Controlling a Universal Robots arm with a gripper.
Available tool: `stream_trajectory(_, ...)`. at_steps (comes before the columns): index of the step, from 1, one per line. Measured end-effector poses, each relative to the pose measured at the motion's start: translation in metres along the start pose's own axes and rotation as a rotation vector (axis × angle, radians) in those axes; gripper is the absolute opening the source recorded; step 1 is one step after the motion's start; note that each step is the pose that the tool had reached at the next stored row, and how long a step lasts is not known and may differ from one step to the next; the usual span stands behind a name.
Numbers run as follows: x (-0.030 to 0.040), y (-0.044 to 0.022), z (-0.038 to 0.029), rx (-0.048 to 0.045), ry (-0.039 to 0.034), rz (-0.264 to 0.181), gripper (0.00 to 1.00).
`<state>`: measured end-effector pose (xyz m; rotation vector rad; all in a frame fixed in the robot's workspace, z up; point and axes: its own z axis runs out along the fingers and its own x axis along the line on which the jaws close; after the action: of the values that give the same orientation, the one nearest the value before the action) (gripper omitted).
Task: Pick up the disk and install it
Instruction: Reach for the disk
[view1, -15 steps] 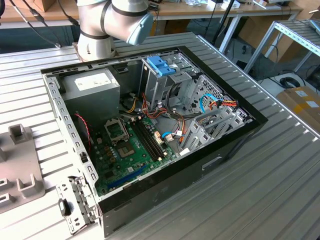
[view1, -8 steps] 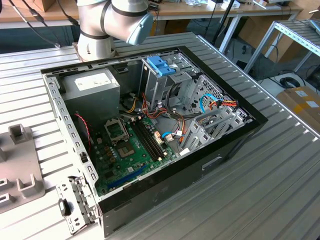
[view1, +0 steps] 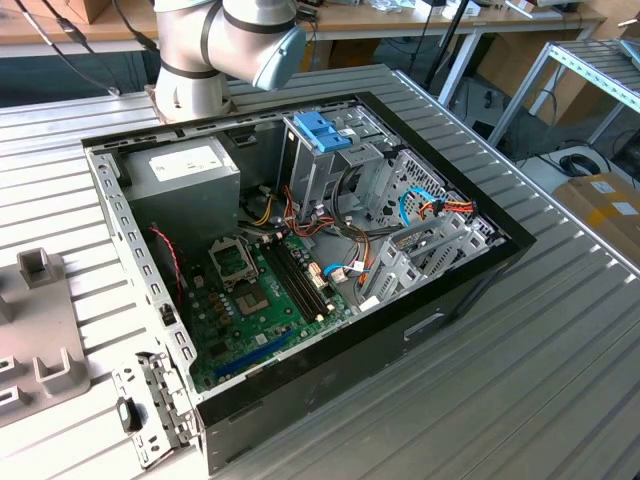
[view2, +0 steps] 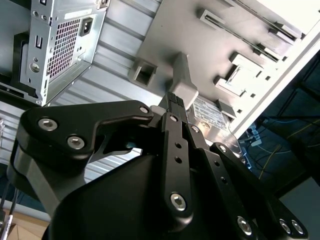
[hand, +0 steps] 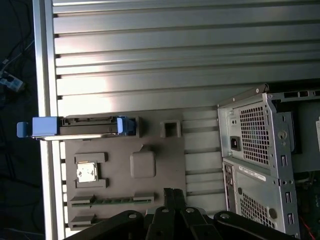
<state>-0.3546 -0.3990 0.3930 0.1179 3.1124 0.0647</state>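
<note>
The disk (hand: 75, 126) stands on edge in a slot at the far end of a grey fixture plate (hand: 155, 142), with its light-blue carrier rail showing at both ends. In the second wrist view part of the disk's labelled face (view2: 210, 112) shows past the fingers. My gripper (hand: 173, 192) hovers high above the plate's blocks, near the disk's end. Its black fingers are shut together with nothing between them. In the second wrist view the gripper (view2: 176, 97) hangs over a grey block of the plate.
The open computer case (view1: 300, 250) lies on the ribbed metal table (view1: 560, 330), with a blue latch on a silver drive cage (view1: 322, 130) inside. The fixture plate (view1: 40, 330) lies at the exterior view's left. It also holds a processor (hand: 86, 172) and a memory stick (hand: 110, 201).
</note>
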Motion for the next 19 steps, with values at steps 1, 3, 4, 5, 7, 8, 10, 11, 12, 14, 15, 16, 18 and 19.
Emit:
stream_trajectory(1, 0.0005, 0.0, -0.0001, 0.0001, 0.0001, 0.0, 0.11)
stream_trajectory(3, 0.0015, -0.0001, -0.0001, 0.0, 0.0001, 0.0, 0.11)
stream_trajectory(4, 0.0019, -0.0001, -0.0001, 0.0, 0.0, 0.0, 0.11)
stream_trajectory(5, 0.0024, -0.0002, -0.0001, 0.0, 0.0, 0.0, 0.11)
stream_trajectory(7, 0.0033, -0.0002, -0.0001, 0.0, 0.0, 0.0, 0.11)
stream_trajectory(8, 0.0035, -0.0003, -0.0001, 0.0, 0.0, 0.0, 0.11)
stream_trajectory(10, 0.004, -0.0003, -0.0001, 0.0, 0.0, 0.0, 0.11)
stream_trajectory(11, 0.0043, -0.0003, -0.0001, 0.0001, 0.0, 0.0, 0.11)
stream_trajectory(12, 0.0045, -0.0003, -0.0002, 0.0001, 0.0001, 0.0, 0.11)
stream_trajectory(14, 0.0052, -0.0004, -0.0002, 0.0, 0.0, 0.0, 0.11)
stream_trajectory(15, 0.0055, -0.0004, -0.0002, 0.0, 0.0, 0.0, 0.11)
stream_trajectory(16, 0.0057, -0.0004, -0.0002, 0.0001, 0.0001, 0.0, 0.11)
stream_trajectory(18, 0.0064, -0.0005, -0.0002, 0.0, 0.0, 0.0, 0.11)
stream_trajectory(19, 0.0067, -0.0005, -0.0002, 0.0, 0.0, 0.0, 0.11)
